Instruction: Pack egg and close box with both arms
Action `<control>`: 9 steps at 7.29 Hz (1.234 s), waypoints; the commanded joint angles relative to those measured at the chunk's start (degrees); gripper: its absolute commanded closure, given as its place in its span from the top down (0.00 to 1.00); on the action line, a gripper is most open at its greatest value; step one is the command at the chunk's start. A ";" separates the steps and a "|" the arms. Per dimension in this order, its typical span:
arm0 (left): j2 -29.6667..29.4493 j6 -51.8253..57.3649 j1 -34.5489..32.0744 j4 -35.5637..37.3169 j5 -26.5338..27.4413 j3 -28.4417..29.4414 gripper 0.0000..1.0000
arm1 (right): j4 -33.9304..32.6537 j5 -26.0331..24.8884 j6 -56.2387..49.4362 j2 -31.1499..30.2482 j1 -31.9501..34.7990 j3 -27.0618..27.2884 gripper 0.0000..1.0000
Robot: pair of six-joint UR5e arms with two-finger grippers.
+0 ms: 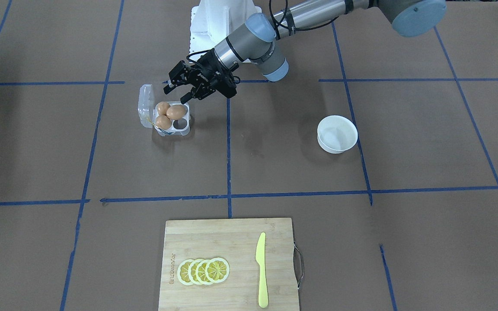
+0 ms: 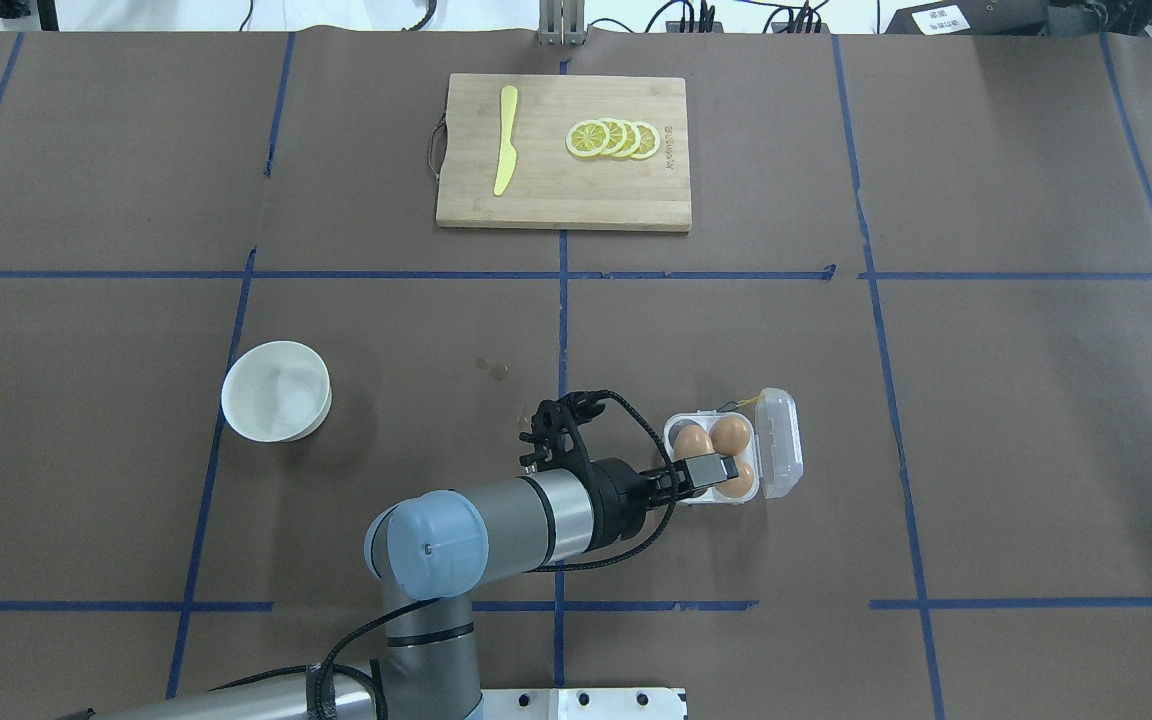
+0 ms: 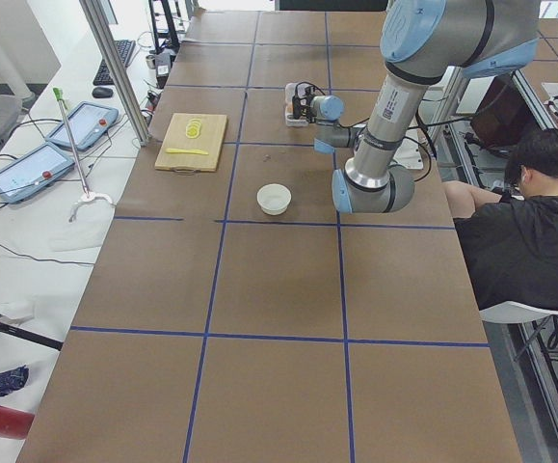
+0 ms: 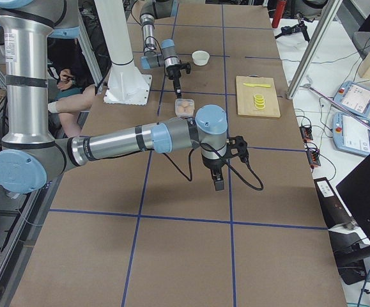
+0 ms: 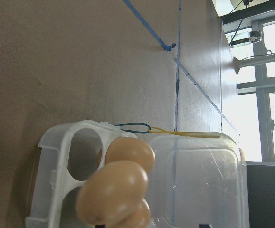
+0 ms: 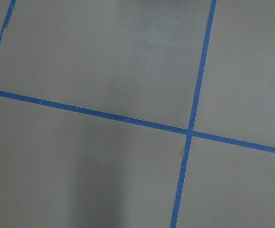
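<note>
Near the worktop's robot-side edge, the smooth orange-brown egg lay askew in the clear plastic four-cell box. The left tool, wide and empty, probably needed a straight lift; the right tool was wide open.

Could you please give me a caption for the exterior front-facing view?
Left pincer open near the open box holding three eggs, one cell empty.

Robotics laboratory: a left arm and a right arm, silver-grey and jointed, reach over a long table papered brown and gridded with blue tape. Touchscreen pendants lie on a white bench along one edge. An operator sits at the opposite edge, by a white pedestal.
</note>
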 commanded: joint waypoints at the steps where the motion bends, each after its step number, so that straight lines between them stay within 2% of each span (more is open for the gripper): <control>1: 0.08 0.00 0.03 0.00 -0.08 -0.09 0.72 | 0.00 0.00 0.00 0.00 0.00 0.00 1.00; 3: 1.65 0.70 -0.15 0.00 -0.34 -4.02 0.80 | 0.00 0.00 0.00 0.09 0.00 0.00 1.00; 4: 2.35 4.01 -0.41 0.43 -0.60 -6.14 1.00 | 0.00 0.00 0.00 0.09 0.00 -0.09 1.00; 5: 2.71 4.31 -1.72 1.14 -3.74 -6.33 1.00 | 0.00 0.00 0.00 0.00 0.00 -0.09 1.00; 6: 5.06 4.74 -3.99 5.58 -9.60 -9.55 1.00 | 0.00 -0.09 0.00 0.00 0.00 0.00 1.00; 7: 8.65 6.92 -6.71 12.50 -14.71 -15.76 1.00 | 0.00 -0.09 0.00 -0.09 0.00 0.09 1.00; 8: 12.43 11.38 -9.61 21.44 -18.24 -22.79 1.00 | 0.00 -0.09 0.09 -0.09 0.00 0.17 1.00; 9: 14.38 16.30 -12.95 30.06 -20.88 -27.21 1.00 | 0.00 -0.09 0.09 0.00 0.00 0.17 1.00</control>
